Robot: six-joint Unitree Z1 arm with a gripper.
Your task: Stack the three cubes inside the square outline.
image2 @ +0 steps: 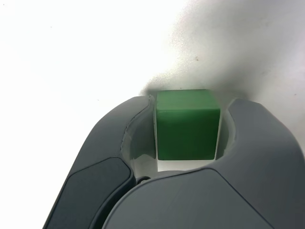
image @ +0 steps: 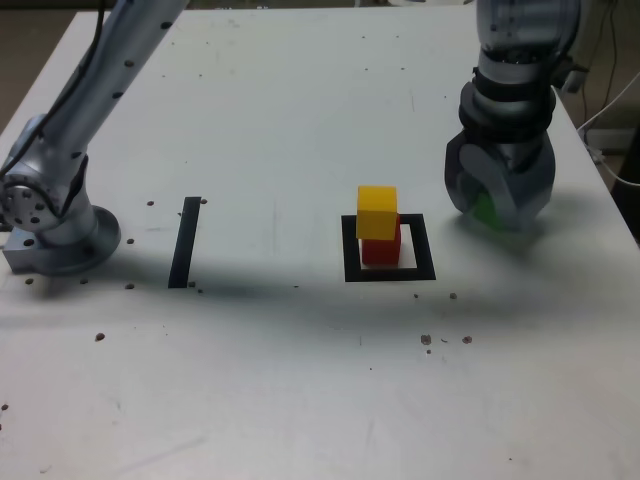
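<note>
Gripper fingers point(image2: 264, 138) pinched the green cube point(image2: 187, 133) between opposite side faces, right of centre in the exterior view, low over the white tabletop point(image: 250, 400); that straddling grip left the cube's top uncovered and presumably kept its underside free for setting down. Near the middle of the exterior view, the yellow cube point(image: 377, 212) rested on the red cube point(image: 382, 252), which stood inside the black square outline point(image: 424, 250), nearer its left side, serving as the base. The yellow one seemed slightly off toward the exterior view's left, so the last block likely needed lifting well clear, centring above it and a gentle release, lest the column tip.
</note>
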